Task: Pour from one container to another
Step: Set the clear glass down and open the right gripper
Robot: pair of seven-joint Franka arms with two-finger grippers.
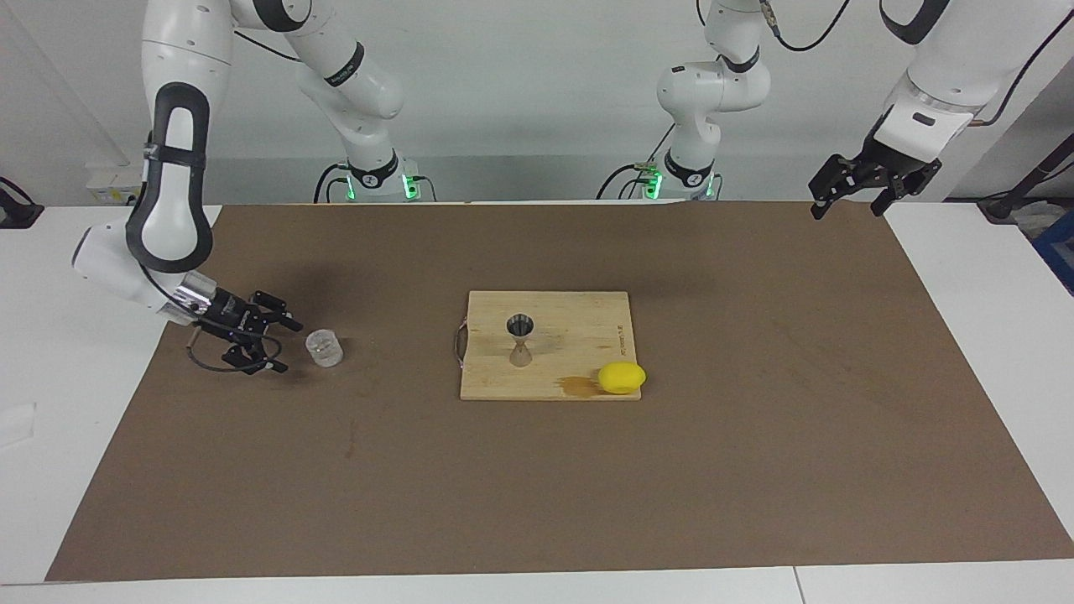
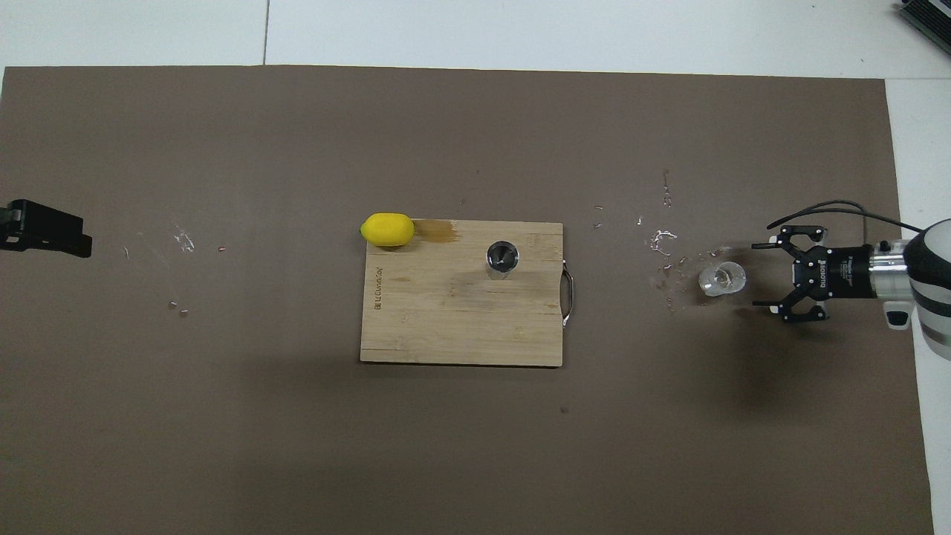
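The clear glass tumbler [image 1: 324, 347] [image 2: 721, 278] stands upright and free on the brown mat, toward the right arm's end of the table. My right gripper [image 1: 289, 346] [image 2: 756, 274] sits low beside it with its jaws open toward the glass, a small gap apart from it and holding nothing. The steel jigger [image 1: 521, 335] [image 2: 503, 258] stands upright on the wooden cutting board [image 1: 587, 323] [image 2: 446, 327] at mid table. My left gripper [image 1: 846, 211] waits open in the air over the middle of the mat's edge at the left arm's end.
A yellow lemon [image 1: 622, 377] [image 2: 387, 229] lies at the board's corner, next to a wet stain [image 2: 438, 232]. Small shiny splashes [image 2: 661, 241] dot the mat between the tumbler and the board. A metal handle [image 2: 569, 297] juts from the board's edge.
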